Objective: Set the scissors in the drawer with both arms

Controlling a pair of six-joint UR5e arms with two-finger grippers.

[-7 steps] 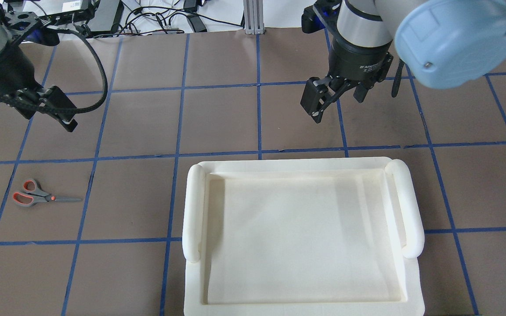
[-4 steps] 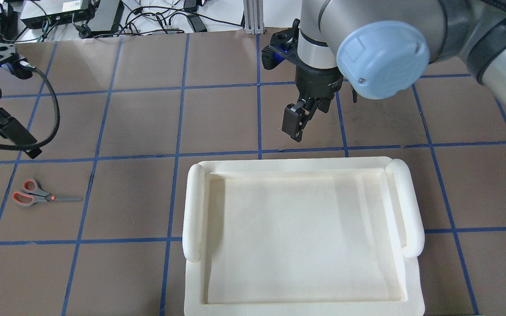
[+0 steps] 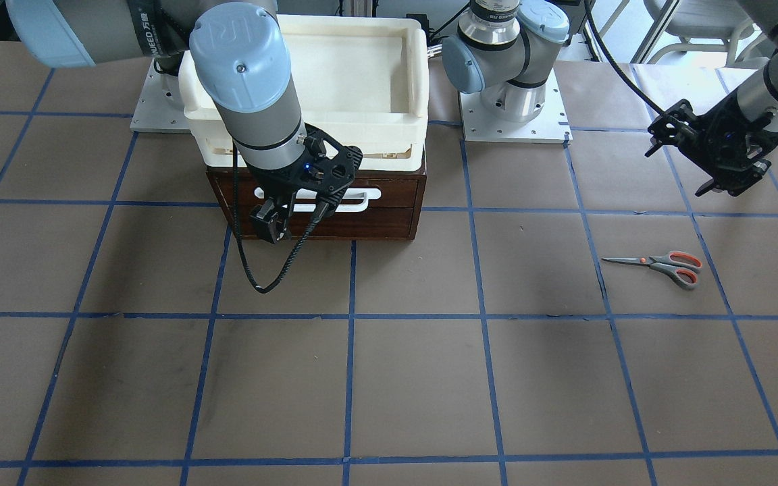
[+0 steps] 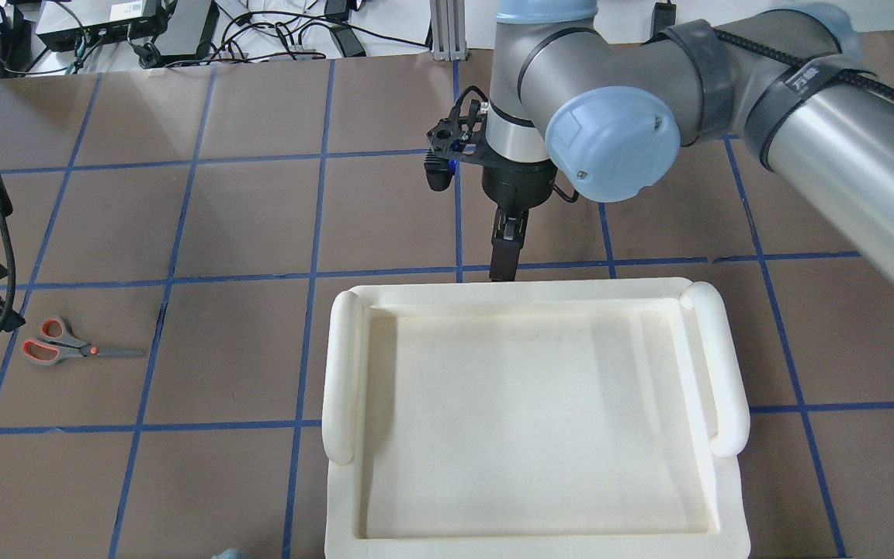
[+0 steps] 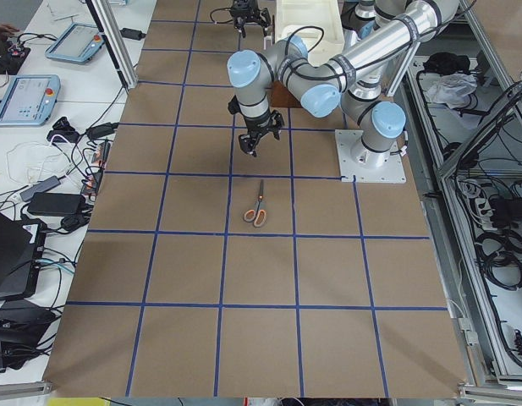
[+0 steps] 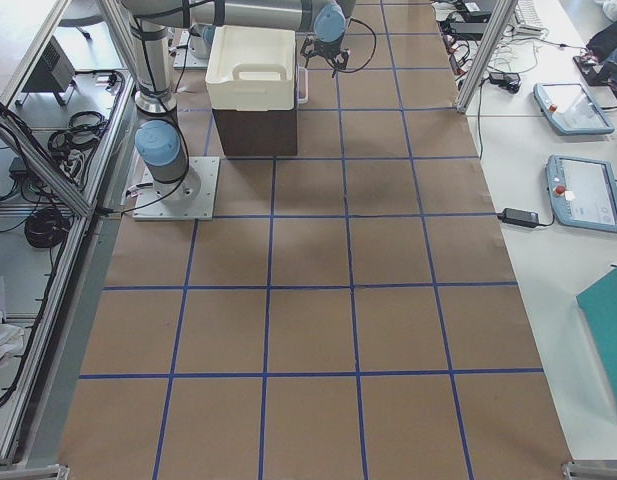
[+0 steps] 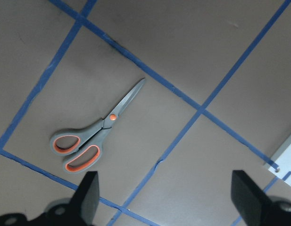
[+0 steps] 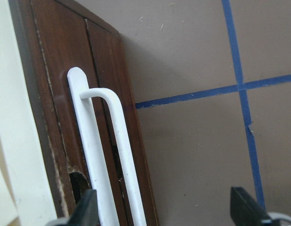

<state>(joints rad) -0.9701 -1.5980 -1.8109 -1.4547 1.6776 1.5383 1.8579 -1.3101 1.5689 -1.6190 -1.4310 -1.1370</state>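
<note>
Closing on drawer [image 3: 389, 196], right gripper [image 4: 504, 262]; left gripper [image 7: 168, 197] nearer scissors [image 7: 100, 129].

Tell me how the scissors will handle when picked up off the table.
The scissors lie flat and closed on the table, so they probably offer little height to pinch and may slide if nudged. Their metal blades should stay stiff. Their handles look bulkier, so a blade grasp might tip handle-end down.

Open tabletop [image 3: 416, 378] lies on every side of the scissors [image 3: 662, 262], toward the left end edge; at the robot's edge the drawer [image 3: 389, 219] (cream tray [image 3: 375, 131] stacked on top) stands clear of them, handle [image 3: 369, 197] facing the operators' edge.
</note>
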